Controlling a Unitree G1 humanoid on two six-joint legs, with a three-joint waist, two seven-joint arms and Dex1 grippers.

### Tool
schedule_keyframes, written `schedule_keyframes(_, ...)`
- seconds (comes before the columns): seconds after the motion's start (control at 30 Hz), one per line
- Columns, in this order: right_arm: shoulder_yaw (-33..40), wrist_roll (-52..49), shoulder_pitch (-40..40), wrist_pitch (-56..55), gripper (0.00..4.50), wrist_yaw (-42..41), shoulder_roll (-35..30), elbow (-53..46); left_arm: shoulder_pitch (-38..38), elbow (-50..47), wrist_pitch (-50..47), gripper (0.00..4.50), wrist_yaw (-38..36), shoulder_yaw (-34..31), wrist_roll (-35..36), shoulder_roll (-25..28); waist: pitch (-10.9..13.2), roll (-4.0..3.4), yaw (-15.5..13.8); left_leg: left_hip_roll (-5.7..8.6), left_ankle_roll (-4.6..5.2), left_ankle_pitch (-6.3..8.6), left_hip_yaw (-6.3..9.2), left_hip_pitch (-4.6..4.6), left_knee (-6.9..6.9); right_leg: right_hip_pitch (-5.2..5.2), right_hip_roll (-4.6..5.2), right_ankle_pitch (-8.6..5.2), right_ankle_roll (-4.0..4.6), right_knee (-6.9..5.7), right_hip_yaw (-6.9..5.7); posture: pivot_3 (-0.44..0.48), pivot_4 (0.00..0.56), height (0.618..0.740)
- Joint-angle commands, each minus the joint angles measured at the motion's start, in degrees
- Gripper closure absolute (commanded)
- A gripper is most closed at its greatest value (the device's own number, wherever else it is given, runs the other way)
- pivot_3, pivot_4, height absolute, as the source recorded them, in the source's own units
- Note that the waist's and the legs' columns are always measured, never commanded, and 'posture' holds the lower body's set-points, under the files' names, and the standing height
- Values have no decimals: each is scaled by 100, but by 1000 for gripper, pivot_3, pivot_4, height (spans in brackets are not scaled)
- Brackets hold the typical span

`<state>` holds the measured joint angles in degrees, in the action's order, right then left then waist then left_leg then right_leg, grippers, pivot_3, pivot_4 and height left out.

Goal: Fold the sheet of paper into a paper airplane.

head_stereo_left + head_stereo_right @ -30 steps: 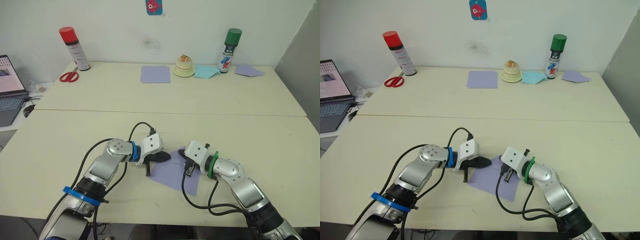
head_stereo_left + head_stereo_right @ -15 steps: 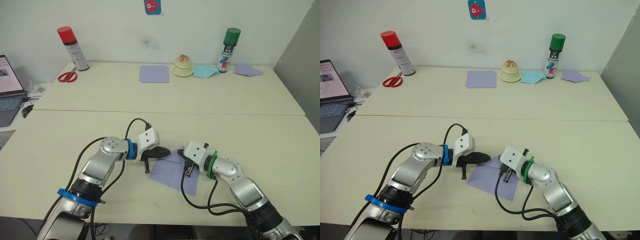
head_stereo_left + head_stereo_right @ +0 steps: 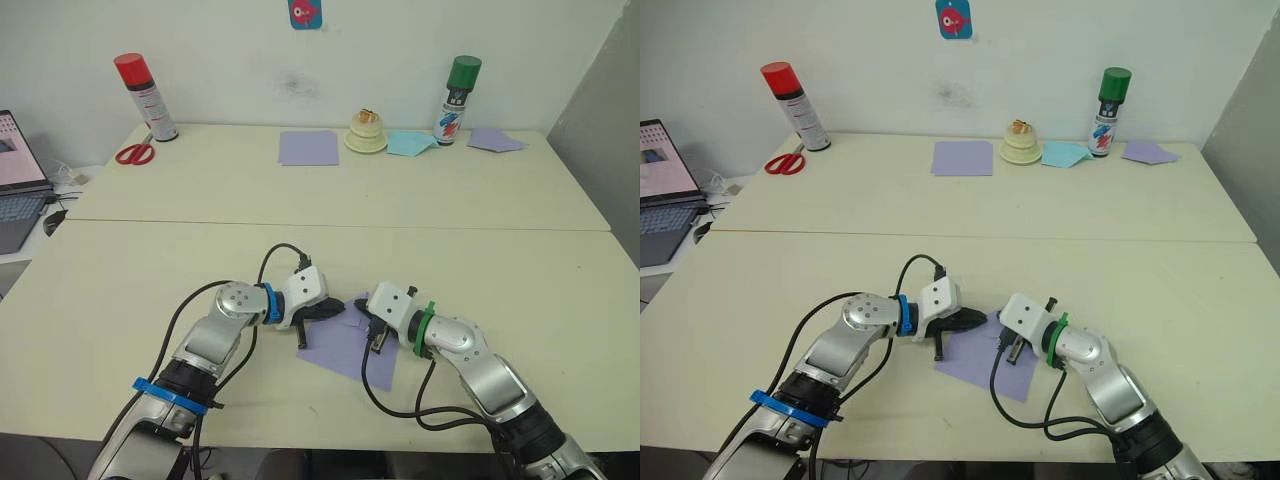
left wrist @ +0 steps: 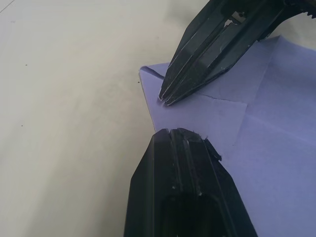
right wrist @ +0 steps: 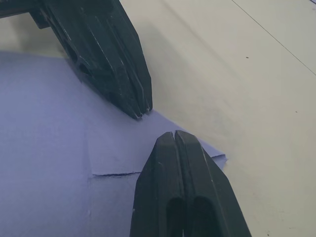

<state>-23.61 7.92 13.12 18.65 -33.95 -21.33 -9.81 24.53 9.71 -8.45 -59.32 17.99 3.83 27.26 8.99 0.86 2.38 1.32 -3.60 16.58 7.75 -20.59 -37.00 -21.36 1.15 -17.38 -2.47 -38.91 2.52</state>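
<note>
- Lavender sheet of paper (image 3: 349, 346) lies flat at lower centre of the head views, near the table's (image 3: 480, 270) front edge.
- The left gripper (image 4: 185, 143) and right gripper (image 5: 178, 148), both pressed together, meet tip to tip over the sheet's upper folded corner.
- Each tip points at the other across that corner; neither pinches paper.

You're looking at the thin lavender rectangular sheet of paper (image 3: 348, 346), lying flat on the cream table's near edge, turned diagonally w/ one corner pointing away from the robot. It's showing crease lines & a small folded-over flap at that far corner; not yet an airplane.
</note>
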Motion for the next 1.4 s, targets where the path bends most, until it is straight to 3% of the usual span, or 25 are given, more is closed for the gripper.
schedule_keyframes(0.03, -154, 70, -108, 185, 4500, -125, -31, 112, -188, 256, -213, 4467, 21, -74, 23, 44, 0, 0, 0, 0, 0, 0, 0, 0, 0, 0, 0, 0, 0, 0, 0, 0, 150, 740)
schedule_keyframes(0.27, -168, 66, -99, 198, 4500, -120, -17, 110, -540, 414, -114, 4467, -27, -239, 78, 310, -5, -2, 6, -2, 0, 0, 1, 7, 1, 4, 0, 0, 0, 0, 0, 0, 150, 740)
schedule_keyframes(0.77, -195, 56, -39, 174, 4500, -111, 0, 171, -1078, -431, -452, 4467, -198, -579, 460, 861, -10, -5, 69, -9, 1, 1, 0, 19, 8, 6, 1, -4, 8, -1, 2, 0, 150, 740)
schedule_keyframes(1.1, -183, 60, -13, 122, 4500, -116, 8, 219, -385, -1148, -1106, 4467, -435, -1082, 1155, 1201, 10, 0, 51, -8, 1, 1, 6, 4, 6, -2, 1, -6, 10, -2, -6, 0, 150, 740)
schedule_keyframes(1.4, -191, 83, 53, 50, 4500, -148, 21, 300, 261, -802, -420, 4467, -618, -437, 713, 752, 10, 1, 51, -2, 0, 0, -2, -2, 5, -4, 0, -5, 10, 0, 0, 0, 150, 740)
